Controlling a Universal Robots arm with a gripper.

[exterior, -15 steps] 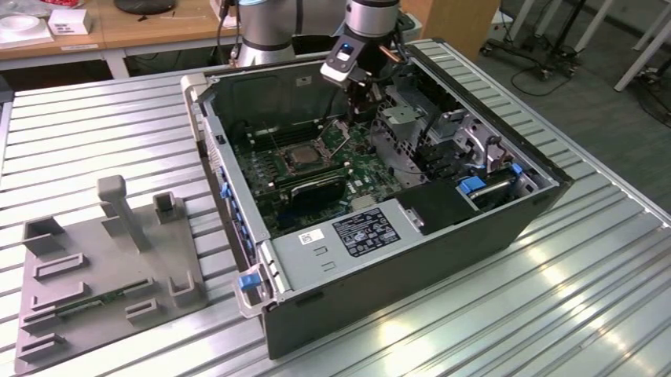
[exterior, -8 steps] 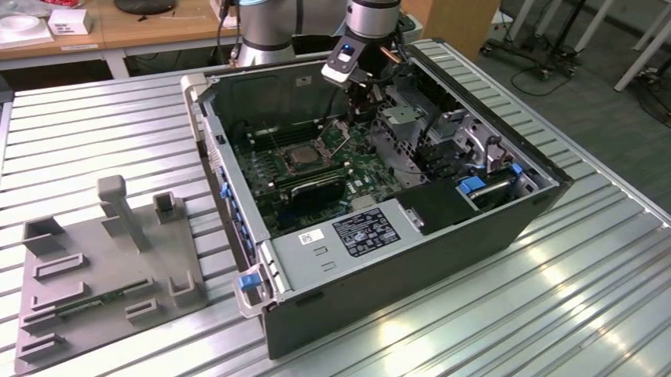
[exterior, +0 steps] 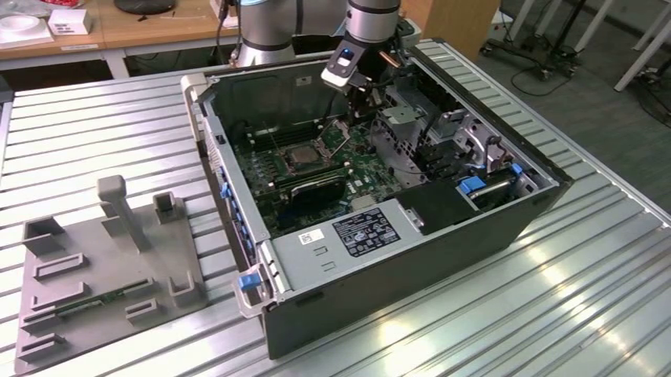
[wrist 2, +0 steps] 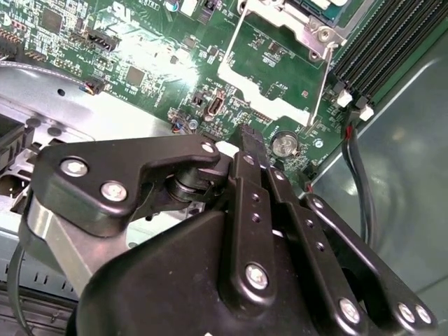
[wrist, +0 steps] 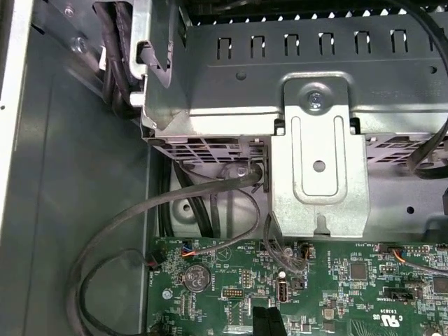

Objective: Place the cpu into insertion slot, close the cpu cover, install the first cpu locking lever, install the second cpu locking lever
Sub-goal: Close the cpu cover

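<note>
Hanging pinched together and empty, the claw [wrist 2: 250,136] points at the open cover [wrist 2: 252,80], with the socket [exterior: 304,157] beyond it toward the exterior view's left.

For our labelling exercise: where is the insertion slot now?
In the exterior view, the insertion slot sits on the green motherboard, on the exterior view's left of the pincer, beside the memory slots.

Open above the green circuit board [exterior: 351,169]; hemmed by the grey perforated metal drive cage [wrist: 294,77] and loose dark cables [wrist: 115,70].
</note>
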